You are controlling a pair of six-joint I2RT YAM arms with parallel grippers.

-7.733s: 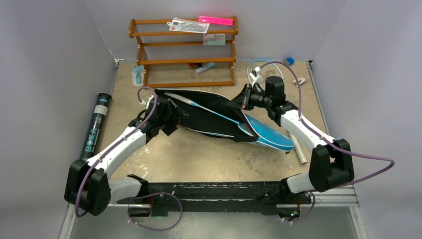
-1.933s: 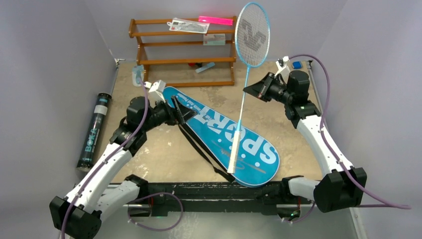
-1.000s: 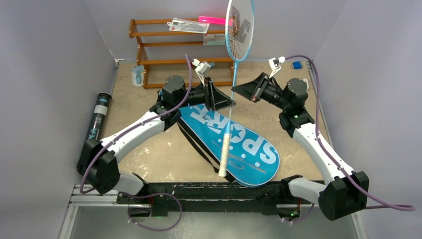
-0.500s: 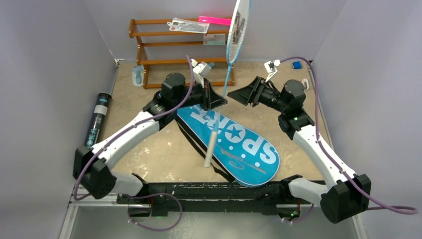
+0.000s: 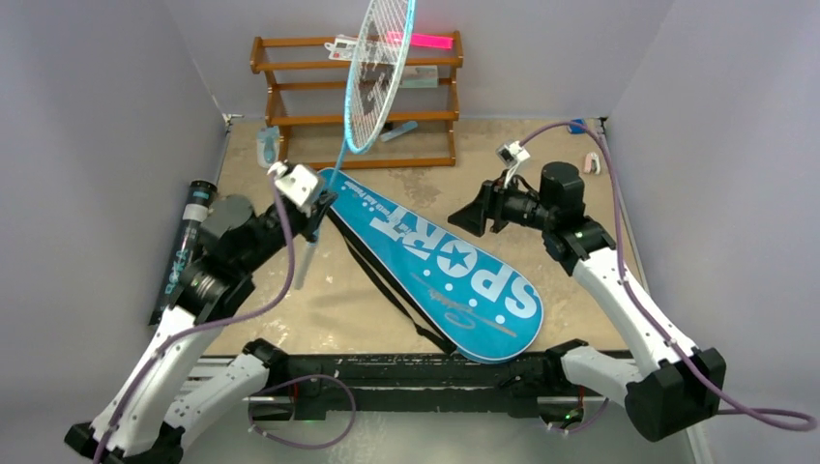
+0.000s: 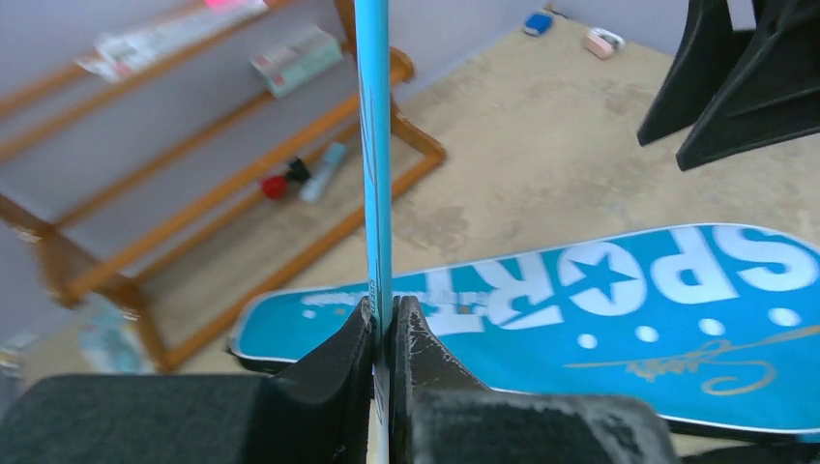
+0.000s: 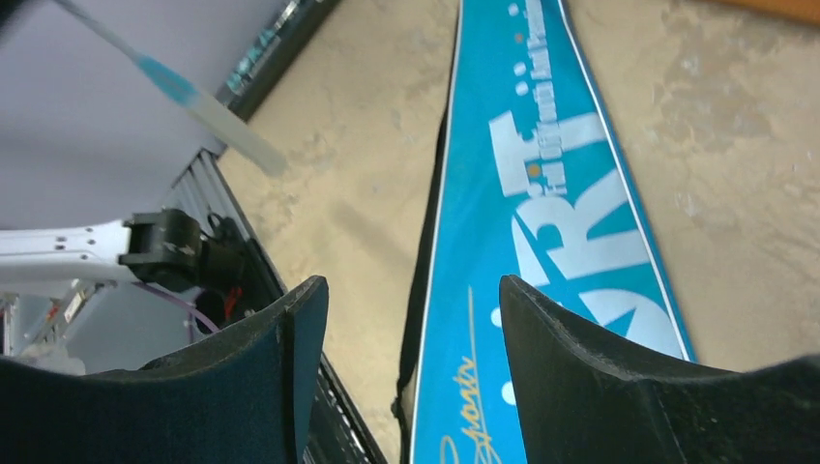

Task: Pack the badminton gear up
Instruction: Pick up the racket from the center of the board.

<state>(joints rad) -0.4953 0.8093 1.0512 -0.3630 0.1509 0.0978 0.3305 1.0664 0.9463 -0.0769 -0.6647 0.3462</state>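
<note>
The racket (image 5: 375, 77) stands steeply: head high before the wooden rack (image 5: 290, 121), handle low, just left of the flat bag (image 5: 435, 261). Your left gripper (image 5: 311, 206) is clamped on its shaft. The right gripper (image 5: 462, 217) hovers wide open and empty over the bag.

My fingers (image 6: 329, 372) are matt black plastic; the racket (image 6: 372, 145) shaft, smooth and glossy; the bag (image 6: 600, 319), sleek cloth; the rack (image 5: 319, 121), varnished wood; the table (image 6: 541, 126), rough.

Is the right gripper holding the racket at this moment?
No, the right gripper is open with nothing between its fingers, while the left gripper clamps the racket by its shaft.
</note>
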